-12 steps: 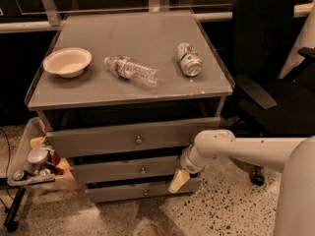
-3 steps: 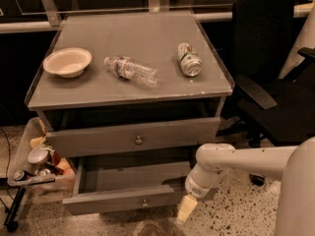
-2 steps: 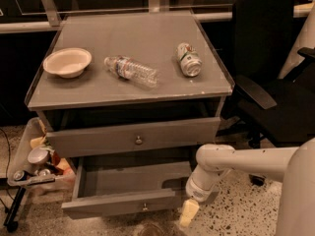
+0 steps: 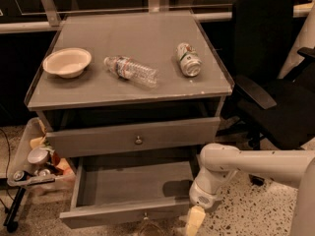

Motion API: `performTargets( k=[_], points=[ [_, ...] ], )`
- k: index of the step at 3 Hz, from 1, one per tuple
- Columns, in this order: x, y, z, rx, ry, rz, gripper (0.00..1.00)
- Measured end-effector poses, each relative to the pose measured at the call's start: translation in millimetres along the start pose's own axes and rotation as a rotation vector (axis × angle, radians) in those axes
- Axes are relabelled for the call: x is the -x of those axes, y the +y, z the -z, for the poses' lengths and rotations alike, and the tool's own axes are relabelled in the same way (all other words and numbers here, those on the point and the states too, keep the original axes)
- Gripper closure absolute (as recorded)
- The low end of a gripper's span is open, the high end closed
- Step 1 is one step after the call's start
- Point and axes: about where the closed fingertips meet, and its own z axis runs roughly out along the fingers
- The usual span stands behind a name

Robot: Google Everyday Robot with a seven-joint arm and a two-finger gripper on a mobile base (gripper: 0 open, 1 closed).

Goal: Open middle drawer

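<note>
Middle drawer [image 4: 130,183] pulled well out at lower centre, tool [image 4: 194,222] at bottom edge beside its right front corner, grip state impossible to tell, bowl [image 4: 67,62], bottle [image 4: 130,70], can [image 4: 188,59] on tabletop [image 4: 147,33]

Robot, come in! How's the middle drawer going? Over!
End effector low at the drawer's right front corner. Middle drawer pulled well out, top drawer shut. Black chair to the right, off the drawer's path. Over.
</note>
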Motion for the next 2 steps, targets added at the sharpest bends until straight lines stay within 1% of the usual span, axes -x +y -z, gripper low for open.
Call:
performTargets(
  k=[1,2],
  points=[
    [0.0,0.0,0.0,0.000,0.000,0.000,0.00],
    [0.0,0.0,-0.1,0.000,0.000,0.000,0.13]
  ],
)
